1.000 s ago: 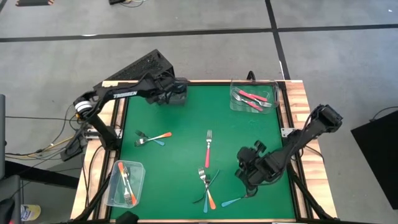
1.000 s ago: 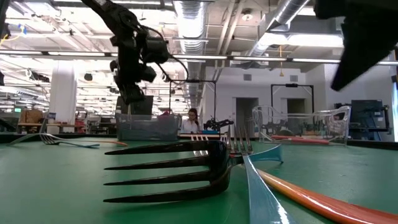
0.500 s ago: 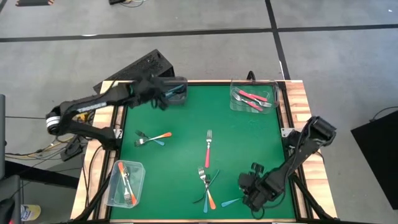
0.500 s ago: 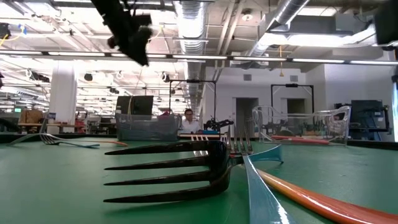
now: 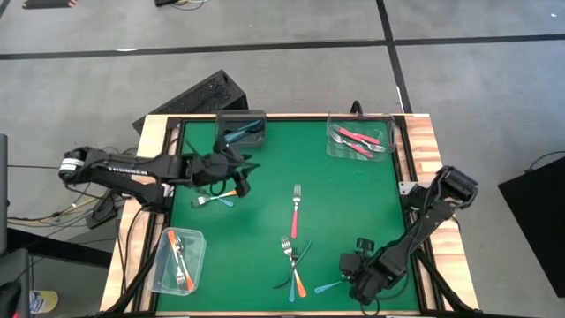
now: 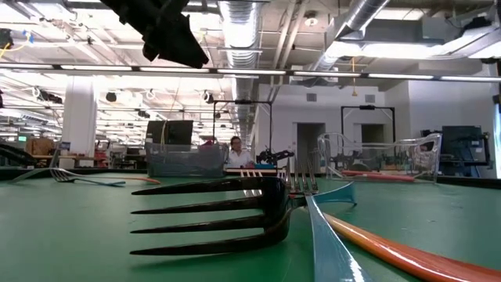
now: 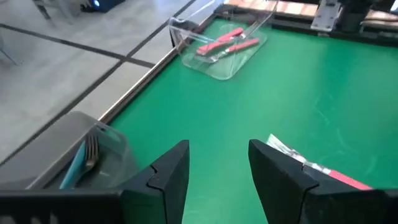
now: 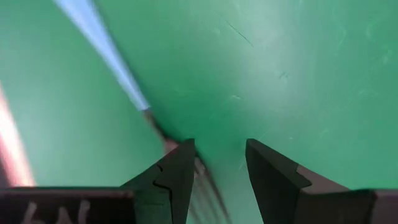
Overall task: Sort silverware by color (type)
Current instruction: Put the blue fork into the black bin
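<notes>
Forks with pink, orange or blue handles lie flat on the green table (image 5: 265,168). My left gripper (image 5: 237,173) is open and hovers just far of an orange and a blue fork (image 5: 218,197) near the left side. In its wrist view the left gripper (image 7: 219,168) looks toward a pink fork (image 7: 323,172). My right gripper (image 5: 356,281) is open, low by the near edge, beside a blue fork (image 5: 330,286). In the right wrist view the right gripper (image 8: 219,165) has that blue fork (image 8: 102,46) running toward one finger, its tines by the fingertip.
A pink fork (image 5: 295,212) lies mid-table. A crossed pile of an orange, a blue and a dark fork (image 5: 294,262) sits near the near edge and fills the low view (image 6: 219,213). A dark grey container holds blue forks (image 5: 244,131), and clear containers hold pink forks (image 5: 359,138) and orange forks (image 5: 178,258).
My left gripper has drawn back from the far-left container, which holds blue forks, toward the near edge and now hangs over the left-middle forks. My right gripper has moved toward the near edge and down, close to the blue fork. No fork has visibly moved.
</notes>
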### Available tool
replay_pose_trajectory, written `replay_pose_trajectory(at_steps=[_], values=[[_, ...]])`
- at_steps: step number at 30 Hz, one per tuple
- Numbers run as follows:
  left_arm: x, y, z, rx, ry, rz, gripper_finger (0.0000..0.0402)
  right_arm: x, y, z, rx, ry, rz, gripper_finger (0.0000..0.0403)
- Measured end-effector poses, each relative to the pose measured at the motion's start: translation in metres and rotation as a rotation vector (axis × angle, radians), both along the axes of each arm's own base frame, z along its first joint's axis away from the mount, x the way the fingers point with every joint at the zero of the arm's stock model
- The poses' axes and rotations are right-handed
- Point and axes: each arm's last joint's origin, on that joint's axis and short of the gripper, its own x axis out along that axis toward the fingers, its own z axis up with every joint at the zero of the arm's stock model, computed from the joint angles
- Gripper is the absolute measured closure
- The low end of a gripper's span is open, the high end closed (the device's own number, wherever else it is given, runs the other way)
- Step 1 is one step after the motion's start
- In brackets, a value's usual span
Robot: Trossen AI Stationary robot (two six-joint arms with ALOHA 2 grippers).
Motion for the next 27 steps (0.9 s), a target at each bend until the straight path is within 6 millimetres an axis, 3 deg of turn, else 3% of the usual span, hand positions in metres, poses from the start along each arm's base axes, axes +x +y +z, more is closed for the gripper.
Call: replay_pose_trajectory(at_steps=[5, 10, 18, 22, 27], values=[[-0.001, -0.017, 0.000, 0.031, -0.097, 0.008, 0.0248, -0.002, 0.004, 0.012, 0.042, -0.054, 0.032, 0.0233], [-0.006, -0.032, 0.009, 0.060, -0.146, -0.032, 0.0248, -0.002, 0.024, -0.005, 0.059, -0.099, 0.176, 0.0233], [-0.015, -0.054, 0.019, 0.097, -0.200, -0.076, 0.0248, 0.005, 0.024, -0.021, 0.035, -0.065, 0.155, 0.0239], [-0.020, -0.057, 0.024, 0.107, -0.224, -0.075, 0.0248, 0.011, 0.017, -0.022, 0.026, -0.049, 0.124, 0.0270], [-0.023, -0.057, 0.025, 0.113, -0.229, -0.060, 0.0248, 0.021, 0.003, -0.021, 0.001, -0.035, 0.115, 0.0350]])
